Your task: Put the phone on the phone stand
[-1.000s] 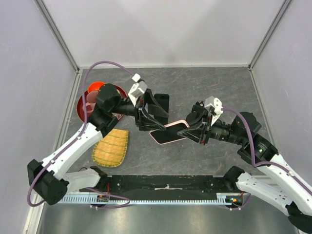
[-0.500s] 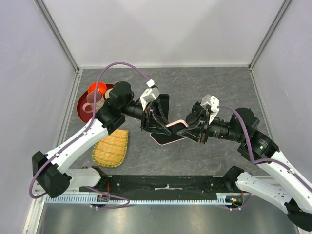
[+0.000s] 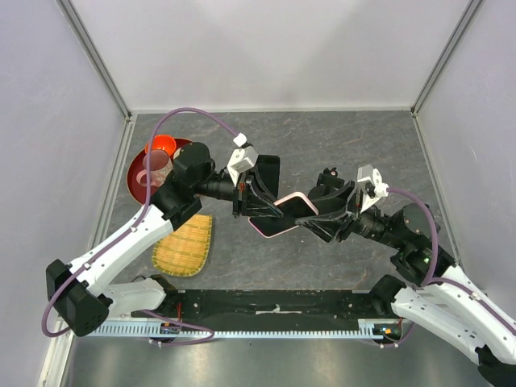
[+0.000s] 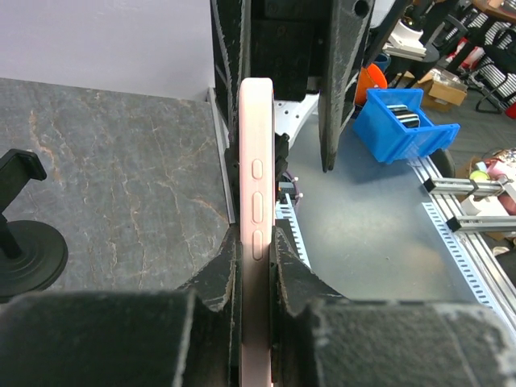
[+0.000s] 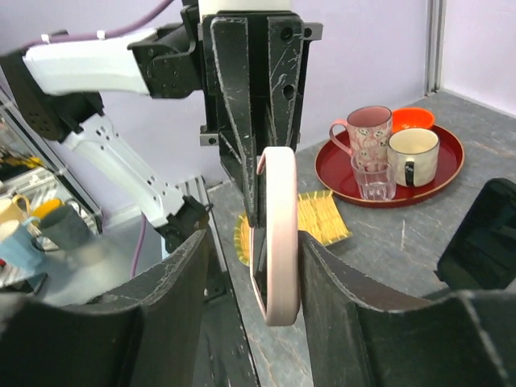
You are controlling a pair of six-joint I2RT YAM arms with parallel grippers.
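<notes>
At the table's [image 3: 355, 145] middle, the phone [image 3: 280, 219] hangs in the air between the two arms, clear of the surface. The left gripper [image 3: 262, 205] comes in from 9 o'clock and is clamped on one end of it: the left wrist view shows the pink edge with its side buttons pinched tight between both pads. The right gripper [image 3: 310, 208] comes in from 3 o'clock and straddles the other end with its jaws spread. In its own view one finger lies against the phone and the other stands off with a gap, so it is not gripping.

The phone looks stiff, thin and light, with a glass face and rounded, glossy edges (likely slippery under hard pads). A hold across the flat faces near one end, as the left has now, seems safest. It should stay clear of the buttons, and the squeeze should be modest.

Farther back, at about 11 o'clock from the phone, stands the black phone stand [image 3: 269, 168], partly hidden behind the left wrist; the phone is not yet on it. A bamboo mat [image 3: 184, 244] lies at 8 o'clock, and a red tray [image 3: 137, 173] of cups at 10 o'clock.
</notes>
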